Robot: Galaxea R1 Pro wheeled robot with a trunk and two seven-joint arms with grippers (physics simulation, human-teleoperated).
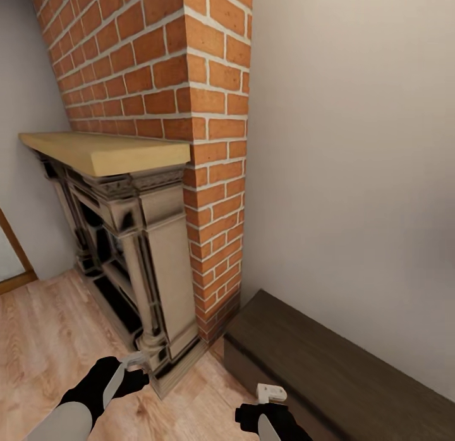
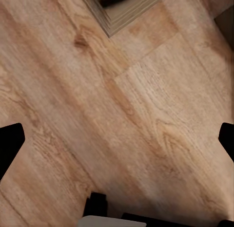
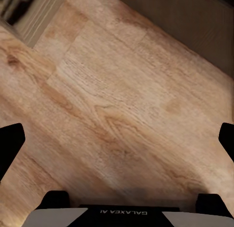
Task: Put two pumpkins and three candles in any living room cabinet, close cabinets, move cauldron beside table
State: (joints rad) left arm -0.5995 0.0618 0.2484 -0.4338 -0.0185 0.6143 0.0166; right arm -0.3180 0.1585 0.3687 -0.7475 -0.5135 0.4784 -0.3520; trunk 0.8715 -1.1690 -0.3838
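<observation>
Left hand low over wood floor, fingers spread wide, grasping nothing. Right hand likewise released, empty, just beside cabinet front edge. Cabinet low against wall, front closed, top bare. Fireplace base corner near left hand; brick chimney between fireplace and cabinet. Open floor stretches left of fireplace.

Red brick chimney breast set against the pale plaster wall, beige ornate fireplace surround placed before it at left, long low dark-brown wooden cabinet placed along the wall at right, light wood-plank floor spread beneath.
</observation>
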